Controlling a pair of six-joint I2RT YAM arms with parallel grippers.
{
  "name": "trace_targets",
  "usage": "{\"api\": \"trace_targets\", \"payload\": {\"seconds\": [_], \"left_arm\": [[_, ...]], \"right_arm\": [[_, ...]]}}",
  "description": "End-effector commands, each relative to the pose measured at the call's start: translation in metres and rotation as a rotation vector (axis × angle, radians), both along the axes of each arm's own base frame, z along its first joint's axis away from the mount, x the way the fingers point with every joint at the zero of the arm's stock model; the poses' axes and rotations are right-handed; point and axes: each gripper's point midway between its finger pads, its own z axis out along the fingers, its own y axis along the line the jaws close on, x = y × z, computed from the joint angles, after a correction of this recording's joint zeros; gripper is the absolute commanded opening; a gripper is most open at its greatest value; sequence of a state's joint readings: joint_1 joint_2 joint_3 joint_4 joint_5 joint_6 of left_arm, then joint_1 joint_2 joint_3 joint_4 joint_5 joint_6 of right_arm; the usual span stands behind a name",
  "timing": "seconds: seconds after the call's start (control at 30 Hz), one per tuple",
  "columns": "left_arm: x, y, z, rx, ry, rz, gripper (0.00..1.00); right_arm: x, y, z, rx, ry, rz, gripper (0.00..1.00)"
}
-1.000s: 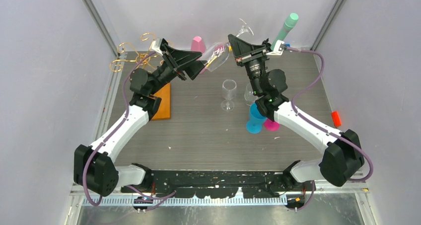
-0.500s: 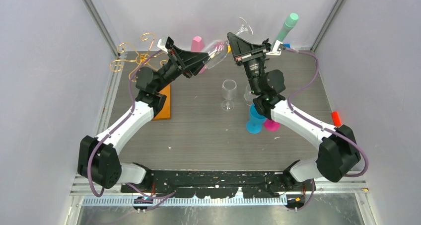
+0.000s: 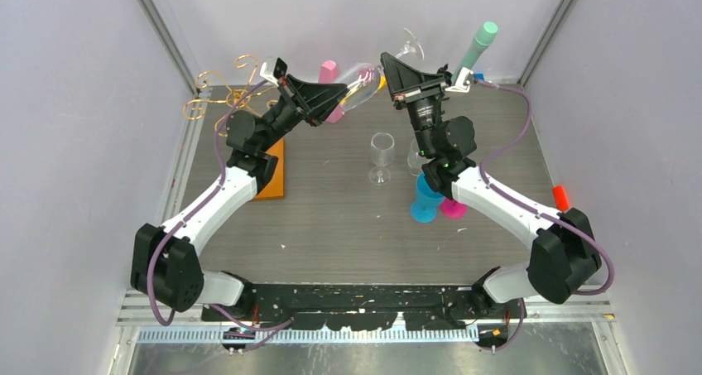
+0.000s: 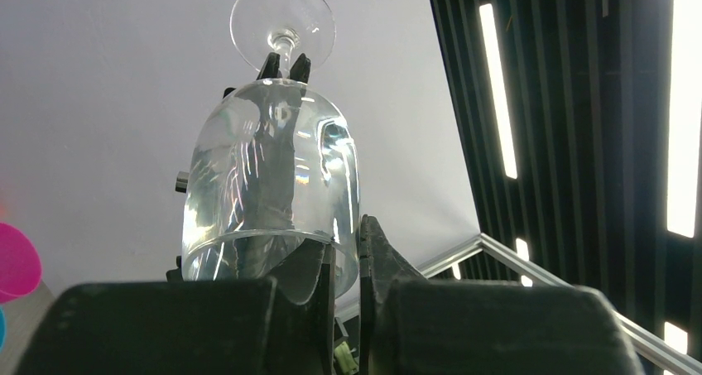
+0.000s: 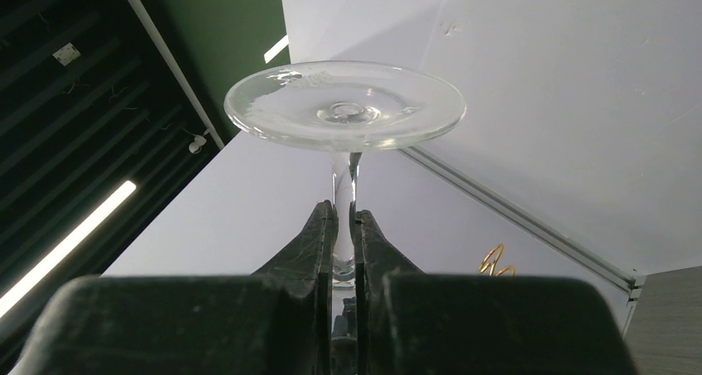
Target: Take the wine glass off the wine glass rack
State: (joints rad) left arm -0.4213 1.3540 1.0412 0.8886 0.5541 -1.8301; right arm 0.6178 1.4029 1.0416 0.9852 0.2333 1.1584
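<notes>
A clear wine glass hangs tilted in the air above the back of the table, its foot toward the rear wall. My right gripper is shut on the thin stem just below the foot, with the fingers pressed on either side. My left gripper is shut on the wall of the bowl, one finger inside the rim and one outside. The wine glass rack, gold wire curls over an orange-brown base, stands at the back left, apart from the glass.
A second clear glass stands mid-table, and another is partly behind the right arm. A blue cup and a pink cup lie under that arm. A pink block, a mint-green tube and a red piece are nearby.
The left gripper has closed on the rim of the glass bowl. The right gripper has kept its hold on the stem, barely moving.
</notes>
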Motion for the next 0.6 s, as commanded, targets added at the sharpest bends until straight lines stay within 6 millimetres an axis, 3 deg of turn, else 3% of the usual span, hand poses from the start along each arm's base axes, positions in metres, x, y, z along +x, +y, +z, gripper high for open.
{"api": "trace_targets", "payload": {"seconds": [0.0, 0.47, 0.5, 0.57], "left_arm": [[-0.0282, 0.0049, 0.0396, -0.057, -0.162, -0.031, 0.00], [-0.0260, 0.0032, 0.0359, -0.045, -0.170, -0.025, 0.00], [-0.0256, 0.0030, 0.0354, -0.044, -0.170, -0.024, 0.00], [-0.0253, 0.0031, 0.0356, -0.043, -0.173, -0.021, 0.00]], "right_arm": [[-0.0109, 0.0016, 0.0107, -0.004, -0.040, 0.018, 0.00], [-0.0124, -0.0035, 0.0096, -0.009, -0.038, -0.005, 0.00], [-0.0128, -0.0036, 0.0100, -0.010, -0.039, -0.004, 0.02], [-0.0129, -0.0033, 0.0100, -0.014, -0.037, -0.004, 0.15]]}}
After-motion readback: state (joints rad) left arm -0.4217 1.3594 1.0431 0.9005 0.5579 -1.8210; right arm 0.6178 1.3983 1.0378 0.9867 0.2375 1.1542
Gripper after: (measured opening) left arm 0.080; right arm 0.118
